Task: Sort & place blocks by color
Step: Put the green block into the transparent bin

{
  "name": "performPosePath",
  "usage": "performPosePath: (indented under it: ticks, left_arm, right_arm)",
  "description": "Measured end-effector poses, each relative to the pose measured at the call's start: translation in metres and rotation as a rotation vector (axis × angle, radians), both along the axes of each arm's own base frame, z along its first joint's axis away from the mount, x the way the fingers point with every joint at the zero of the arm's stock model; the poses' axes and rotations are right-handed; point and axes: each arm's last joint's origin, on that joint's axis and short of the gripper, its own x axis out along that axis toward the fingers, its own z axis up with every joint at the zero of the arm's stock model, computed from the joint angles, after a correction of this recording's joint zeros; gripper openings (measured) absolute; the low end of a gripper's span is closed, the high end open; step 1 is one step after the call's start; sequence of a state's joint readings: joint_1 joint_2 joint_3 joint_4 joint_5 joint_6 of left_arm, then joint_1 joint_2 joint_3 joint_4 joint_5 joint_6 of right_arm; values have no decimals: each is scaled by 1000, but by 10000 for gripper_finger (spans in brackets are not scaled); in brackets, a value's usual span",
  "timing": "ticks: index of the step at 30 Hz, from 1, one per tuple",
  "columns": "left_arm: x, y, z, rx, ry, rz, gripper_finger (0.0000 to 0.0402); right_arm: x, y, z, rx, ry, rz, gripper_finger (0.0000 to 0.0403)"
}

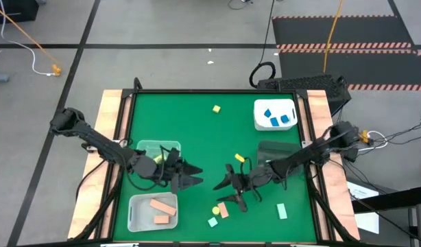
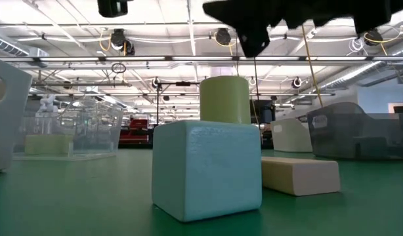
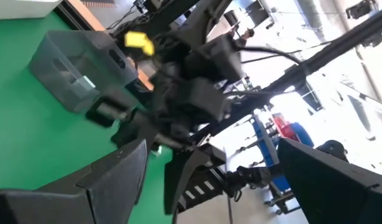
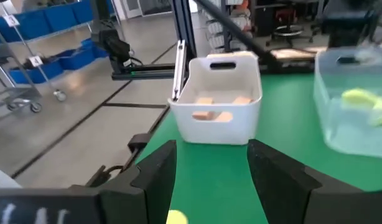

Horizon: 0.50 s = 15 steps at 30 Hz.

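at the near middle of the green table [image 1: 197,130], both arms are converging. the right gripper [image 1: 231,184] is hovering with its fingers spread and nothing between them (its wrist view is showing open mat and a yellow block edge just below the gap). the left gripper [image 1: 191,175] is sitting just left of it, beside the clear tub [image 1: 158,149] holding a yellow piece; its fingers are also standing apart and carrying nothing.

block locations:
- blue blocks [image 1: 275,118] are lying in the white tub [image 1: 258,123] at far right.
- peach-orange blocks [image 1: 162,206] are lying in the white bin [image 1: 132,213] at near left.
- one yellow cube [image 1: 216,108] is resting alone toward the far edge, and a yellow block [image 1: 239,158] is lying just beyond the right gripper.
- unsorted pieces are clustering at the near edge: a yellow block [image 1: 215,210], a peach-orange block [image 1: 223,209], a mint green cube [image 1: 212,221] and, further right, a mint green bar [image 1: 282,211].

risks from here:
- the two grippers are working near each other, so a descent by either is likely risking arm contact.
- the near-edge blocks are lying almost touching, so spread fingers closing on one may be nudging or trapping a neighbour of another colour.
- small blocks may be slipping or tipping if gripped off-centre.
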<state>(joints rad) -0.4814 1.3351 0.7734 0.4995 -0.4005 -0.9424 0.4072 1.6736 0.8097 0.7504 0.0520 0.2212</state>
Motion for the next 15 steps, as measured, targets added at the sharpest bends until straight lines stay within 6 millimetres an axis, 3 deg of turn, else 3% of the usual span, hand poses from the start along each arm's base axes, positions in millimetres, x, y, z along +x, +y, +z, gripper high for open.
performPosePath:
  ticks: [9,15]
  left_arm:
    - [-1,-2,0,35,-3,16,361]
    - [-1,-2,0,19,-1,20,360]
  right_arm:
    - [-2,31,-36,40,63,66,187]
    - [-4,38,-49,12,73,-48,187]
